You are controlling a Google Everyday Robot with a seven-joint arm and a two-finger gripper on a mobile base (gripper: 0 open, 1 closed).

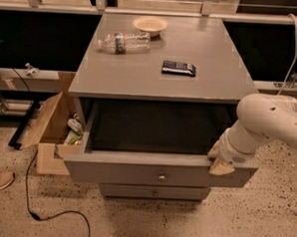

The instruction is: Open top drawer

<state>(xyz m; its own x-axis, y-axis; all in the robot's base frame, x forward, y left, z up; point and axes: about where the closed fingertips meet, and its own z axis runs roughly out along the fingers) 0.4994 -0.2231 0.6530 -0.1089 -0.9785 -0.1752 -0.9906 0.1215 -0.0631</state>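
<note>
We see the top drawer (135, 172) pulled well out of the grey cabinet, its dark inside open to view and its round knob (161, 177) at the centre of the front. The gripper (217, 160) sits at the right end of that front's upper edge. Its 2 tan fingers (222, 167) straddle the rim, 1 inside and 1 on the outer face, pinching it. On the surface (140, 80) lie a plastic bottle (123, 41) on its side, a bowl (150, 25) and a dark packet (178, 67). A cardboard box (48, 130) stands on the floor left of the cabinet.
</note>
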